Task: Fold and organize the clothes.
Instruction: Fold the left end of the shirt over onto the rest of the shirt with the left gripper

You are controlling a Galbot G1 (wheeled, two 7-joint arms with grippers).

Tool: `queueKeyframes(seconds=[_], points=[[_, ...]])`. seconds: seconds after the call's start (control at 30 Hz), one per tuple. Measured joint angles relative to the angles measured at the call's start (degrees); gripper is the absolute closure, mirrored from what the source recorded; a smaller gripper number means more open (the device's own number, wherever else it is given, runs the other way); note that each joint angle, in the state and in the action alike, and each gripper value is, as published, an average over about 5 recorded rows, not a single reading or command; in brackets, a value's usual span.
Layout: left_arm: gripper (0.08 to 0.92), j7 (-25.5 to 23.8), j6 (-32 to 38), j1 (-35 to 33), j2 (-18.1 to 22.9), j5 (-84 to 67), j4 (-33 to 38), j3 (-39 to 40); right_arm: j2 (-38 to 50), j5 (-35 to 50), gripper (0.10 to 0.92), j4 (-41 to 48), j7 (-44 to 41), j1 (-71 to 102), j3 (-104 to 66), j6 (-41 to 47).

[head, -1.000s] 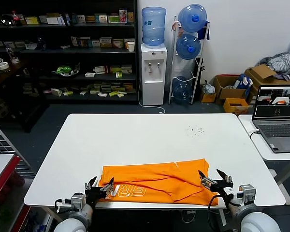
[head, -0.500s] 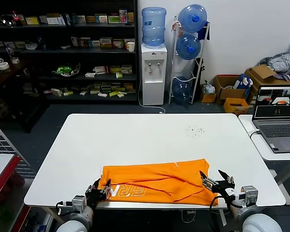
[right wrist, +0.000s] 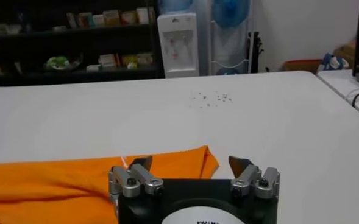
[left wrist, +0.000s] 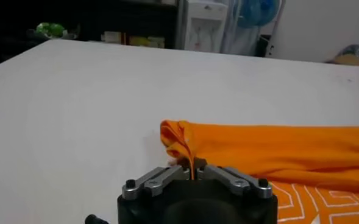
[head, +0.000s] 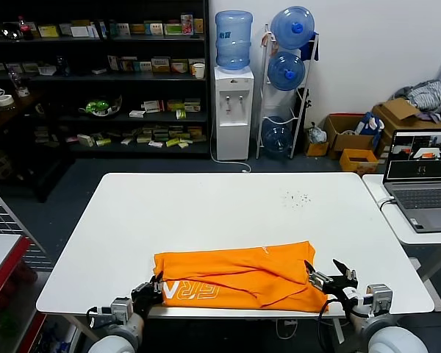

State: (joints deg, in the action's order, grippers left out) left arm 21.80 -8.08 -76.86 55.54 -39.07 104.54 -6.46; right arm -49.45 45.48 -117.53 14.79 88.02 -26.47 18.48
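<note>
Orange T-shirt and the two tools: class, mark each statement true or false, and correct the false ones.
1. The left tool is shut on the orange T-shirt. True.
2. The right tool is shut on fabric. False: its jaws stand open at the shirt's corner.
3. The T-shirt lies at the table's near edge. True.
4. The white lettering faces down, hidden. False: it shows near the left tool.
</note>
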Motion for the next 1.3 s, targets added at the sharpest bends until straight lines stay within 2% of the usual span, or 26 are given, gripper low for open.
queueKeyframes(seconds=[0.2, 0.47, 0.73, 0.93, 1.13, 1.3], points=[[0.886, -0.19, -0.05, -0.77, -2.25, -0.50, 1.96, -1.84, -0.38, -0.30, 0.203, 0.57, 0.18, -0.86, 0.63, -0.26], [0.886, -1.01, 0.38, -3.93, -9.35, -2.73, 2.66, -9.20, -1.19, -0.88, 0.203, 1.58, 0.30, -3.08, 2.21, -0.50], [0.886, -2.73, 2.36, -6.08, -16.96, -3.33, -2.95, -18.13, -1.88, -1.54, 0.203, 2.69, 0.38, -5.65, 4.58, -0.61], [0.886, -3.53, 4.04, -6.15, -21.39, -0.76, -7.86, -21.20, -2.08, -1.86, 0.203, 3.20, 0.58, -6.75, 5.59, -0.60], [0.886, -3.26, 4.05, -6.05, -22.68, -0.29, -7.88, -21.07, -2.80, -2.60, 0.203, 3.25, 0.84, -6.72, 5.78, -0.48], [0.886, -1.69, 1.17, -4.75, -20.43, -4.53, -2.23, -18.22, -3.67, -3.25, 0.203, 3.36, 1.15, -6.15, 5.48, -0.24]])
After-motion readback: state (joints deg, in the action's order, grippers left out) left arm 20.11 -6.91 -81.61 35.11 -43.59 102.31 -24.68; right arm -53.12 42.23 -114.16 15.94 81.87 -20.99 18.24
